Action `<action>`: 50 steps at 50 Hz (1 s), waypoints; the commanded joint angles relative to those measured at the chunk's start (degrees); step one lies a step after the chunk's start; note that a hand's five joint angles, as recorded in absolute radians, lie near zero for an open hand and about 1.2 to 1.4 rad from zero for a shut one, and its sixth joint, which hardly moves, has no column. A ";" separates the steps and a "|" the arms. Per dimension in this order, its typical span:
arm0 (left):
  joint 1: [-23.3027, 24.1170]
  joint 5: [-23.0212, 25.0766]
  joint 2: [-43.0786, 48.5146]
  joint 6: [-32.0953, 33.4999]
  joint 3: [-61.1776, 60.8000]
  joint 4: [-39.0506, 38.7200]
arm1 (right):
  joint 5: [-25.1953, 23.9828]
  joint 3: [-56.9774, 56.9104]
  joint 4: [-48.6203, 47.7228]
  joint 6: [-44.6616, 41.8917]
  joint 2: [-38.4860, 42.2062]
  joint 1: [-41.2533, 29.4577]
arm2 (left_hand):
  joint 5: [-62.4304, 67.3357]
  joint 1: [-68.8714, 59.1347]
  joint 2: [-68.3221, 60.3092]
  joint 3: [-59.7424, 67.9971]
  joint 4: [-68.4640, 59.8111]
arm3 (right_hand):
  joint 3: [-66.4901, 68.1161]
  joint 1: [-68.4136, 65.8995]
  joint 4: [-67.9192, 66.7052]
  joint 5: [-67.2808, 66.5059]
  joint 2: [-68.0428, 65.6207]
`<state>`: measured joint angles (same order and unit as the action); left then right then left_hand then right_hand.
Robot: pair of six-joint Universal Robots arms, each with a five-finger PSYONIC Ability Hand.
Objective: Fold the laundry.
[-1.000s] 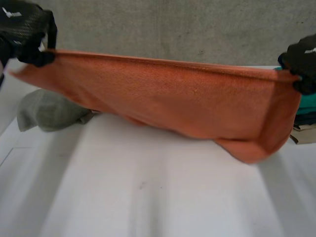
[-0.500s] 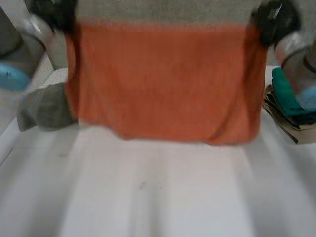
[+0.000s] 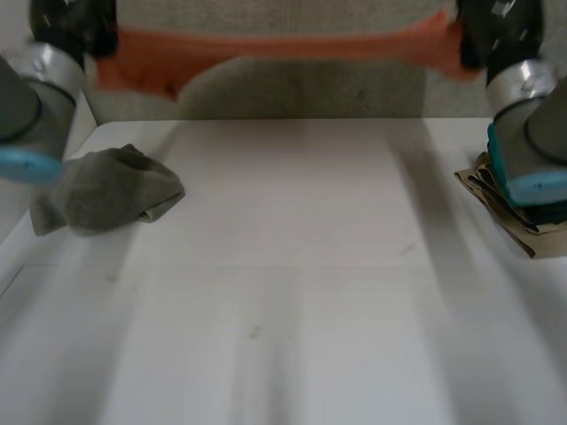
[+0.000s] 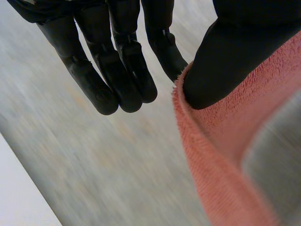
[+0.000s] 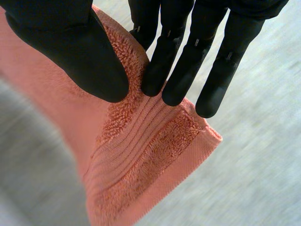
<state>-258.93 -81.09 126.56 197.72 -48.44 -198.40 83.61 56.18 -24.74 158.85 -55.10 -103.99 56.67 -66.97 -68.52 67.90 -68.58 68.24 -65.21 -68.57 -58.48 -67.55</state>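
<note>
Orange towel (image 3: 283, 46) over a white table (image 3: 292, 283).
The towel is plain terry with a ribbed band near its hem. On the table lie a grey-green cloth (image 3: 111, 188) and a teal-and-tan stack (image 3: 500, 212). The left hand (image 4: 117, 56) and right hand (image 5: 188, 52) are black.

Orange terry towel (image 3: 283, 46) hangs stretched taut and level in midair

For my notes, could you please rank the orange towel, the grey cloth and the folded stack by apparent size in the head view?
1. Orange towel, widest span.
2. Grey cloth.
3. Folded stack, partly hidden by right arm.
</note>
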 commanded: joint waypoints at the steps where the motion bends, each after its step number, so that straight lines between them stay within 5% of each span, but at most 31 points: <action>1: -0.35 1.55 4.57 4.42 -11.49 0.99 | -1.69 8.94 6.72 -3.98 4.65 0.19 | 13.33 -13.03 -11.48 12.10 -11.42 | 11.76 -14.79 -11.43 -11.52 -12.45; 9: -0.96 2.34 3.79 14.79 -21.60 8.37 | -1.52 16.68 14.27 -10.48 5.18 1.42 | 13.33 -13.03 -11.48 12.10 -11.42 | 11.76 -14.79 -11.43 -11.52 -12.45; 14: -1.84 3.66 -2.44 20.06 -28.80 16.80 | -0.20 21.51 24.19 -14.61 -1.40 3.26 | 13.33 -13.03 -11.48 12.10 -11.42 | 11.76 -14.79 -11.43 -11.52 -12.45; 23: -2.28 2.87 -16.95 32.54 -42.08 41.75 | -0.55 37.94 48.10 -36.83 -19.42 10.90 | 13.33 -13.03 -11.48 12.10 -11.42 | 11.76 -14.79 -11.43 -11.52 -12.45; 28: -1.49 2.52 -18.72 34.84 -42.79 51.96 | -4.06 41.20 47.42 -45.21 -22.33 11.53 | 13.33 -13.03 -11.48 12.10 -11.42 | 11.76 -14.79 -11.43 -11.52 -12.45; 40: 3.17 -0.82 -6.42 34.13 -21.01 41.26 | -2.57 30.93 35.12 -33.17 -13.11 7.66 | 13.33 -13.03 -11.48 12.10 -11.42 | 11.76 -14.79 -11.43 -11.52 -12.45; 50: 5.89 -1.18 10.28 34.31 1.58 30.53 | 4.81 19.77 22.55 -26.49 -2.30 4.85 | 13.33 -13.03 -11.48 12.10 -11.42 | 11.76 -14.79 -11.43 -11.52 -12.45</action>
<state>-254.34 -83.02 128.85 231.92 -57.58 -163.13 83.93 81.11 3.52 129.66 -62.77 -97.76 56.67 -66.97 -68.52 67.90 -68.61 68.24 -65.21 -68.58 -58.83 -68.32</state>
